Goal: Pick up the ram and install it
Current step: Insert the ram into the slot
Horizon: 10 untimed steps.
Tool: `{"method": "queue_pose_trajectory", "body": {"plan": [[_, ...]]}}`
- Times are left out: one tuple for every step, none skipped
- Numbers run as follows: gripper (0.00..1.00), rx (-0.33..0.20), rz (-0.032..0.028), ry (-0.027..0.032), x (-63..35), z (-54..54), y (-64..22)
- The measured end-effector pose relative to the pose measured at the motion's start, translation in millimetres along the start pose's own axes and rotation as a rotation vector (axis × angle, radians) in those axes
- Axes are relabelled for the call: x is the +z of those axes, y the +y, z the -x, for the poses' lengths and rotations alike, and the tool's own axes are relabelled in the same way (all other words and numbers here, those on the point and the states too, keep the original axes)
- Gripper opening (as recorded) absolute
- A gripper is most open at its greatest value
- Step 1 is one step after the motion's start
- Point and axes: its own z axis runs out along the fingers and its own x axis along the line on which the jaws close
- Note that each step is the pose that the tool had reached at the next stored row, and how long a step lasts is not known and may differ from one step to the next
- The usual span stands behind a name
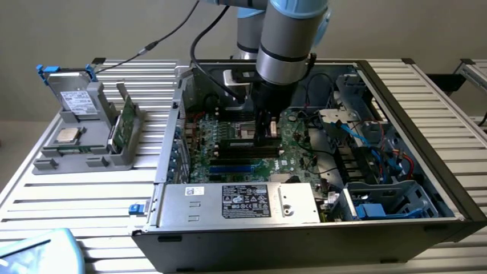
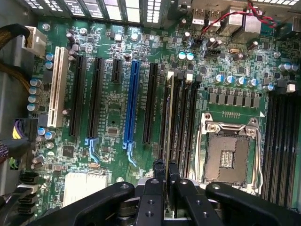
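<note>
The ram (image 2: 170,117) is inside the open computer case (image 1: 304,245), pinched edge-on between the fingertips of the end effector (image 2: 166,167). The jaws stand nearly together, with just the thin board between them. In the wrist view the stick reads as a narrow, pale-edged strip running straight out from the fingertips. Its long axis lies parallel to the bank of black memory slots (image 2: 184,122) directly beneath it, so the ram sits right under the end effector, not off to a side. That bank lies between the empty processor socket (image 2: 230,153) and the long expansion slots, the blue slot (image 2: 132,101) among them. I judge the stick to be lined up with the slot of the bank farthest from the socket, but whether its lower edge touches that slot or hangs just above it I cannot tell. In the exterior view the end effector (image 1: 266,130) hangs straight down from the single arm over the middle of the motherboard (image 1: 220,155), behind the silver power supply (image 1: 243,201). What matters here, as I see it, is how true the stick's length runs along the slot, and the two look close to parallel. Well apart, toward the exterior view's left, a grey holder (image 1: 84,157) on the slatted worktop (image 1: 68,200) carries a wider green card (image 1: 124,128) and a square silver chip (image 1: 67,135).
</note>
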Motion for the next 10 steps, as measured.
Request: {"method": "queue_pose_trajectory", "body": {"plan": [[0.14, 0.000, 0.0001, 0.0005, 1.8, 0.0, -0.2], [0.14, 0.000, 0.0002, 0.0013, 3.6, -0.1, -0.4], [0.14, 0.000, 0.0003, 0.0021, 5.4, -0.1, -0.5], [0.14, 0.000, 0.0005, 0.0028, 6.7, -0.1, -0.6], [0.14, 0.000, 0.0006, 0.0030, 6.9, -0.1, -0.6], [0.14, 0.000, 0.0006, 0.0030, 6.9, -0.1, -0.6], [0.14, 0.000, 0.0006, 0.0030, 6.9, -0.1, -0.6], [0.14, 0.000, 0.0007, 0.0030, 6.9, -0.1, -0.6], [0.14, 0.000, 0.0016, 0.0029, 7.1, 0.0, -0.6], [0.14, 0.000, 0.0036, 0.0026, 7.5, 0.2, -0.7]]}}
